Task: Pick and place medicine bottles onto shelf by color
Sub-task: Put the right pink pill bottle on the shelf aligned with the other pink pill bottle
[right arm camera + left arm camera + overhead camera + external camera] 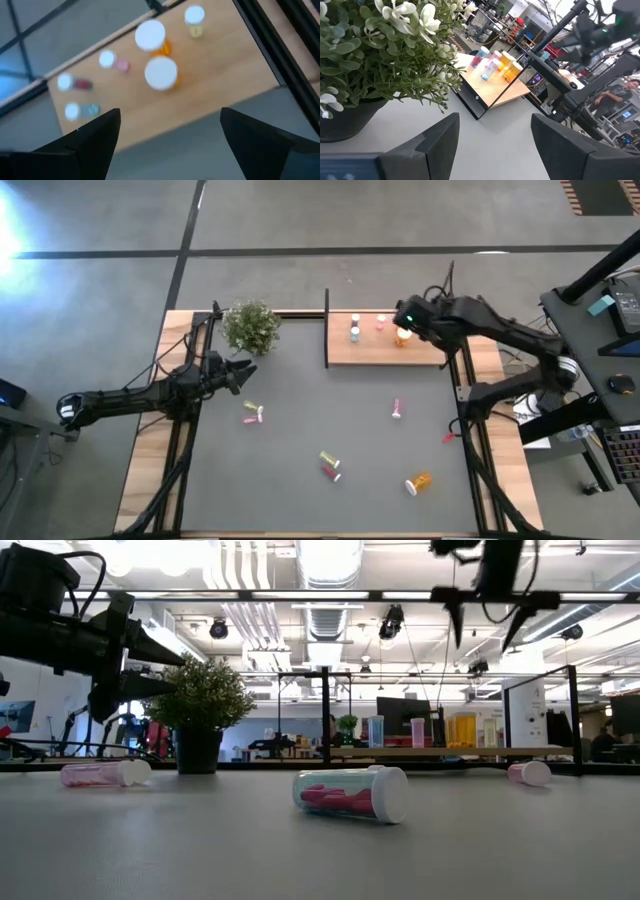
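Observation:
The wooden shelf lies at the table's far right with several medicine bottles standing on it. In the right wrist view these include two orange ones, a yellow-green one and a pink one. My right gripper hovers open above the orange bottles, holding nothing. More bottles lie on their sides on the table: pink, pink, a yellow-green and red pair and orange. My left gripper waits open beside the plant.
A potted green plant stands at the far left, close to my left gripper. Thin black posts rise at the shelf's edges. A small red item lies near the table's right edge. The middle of the grey tabletop is bare.

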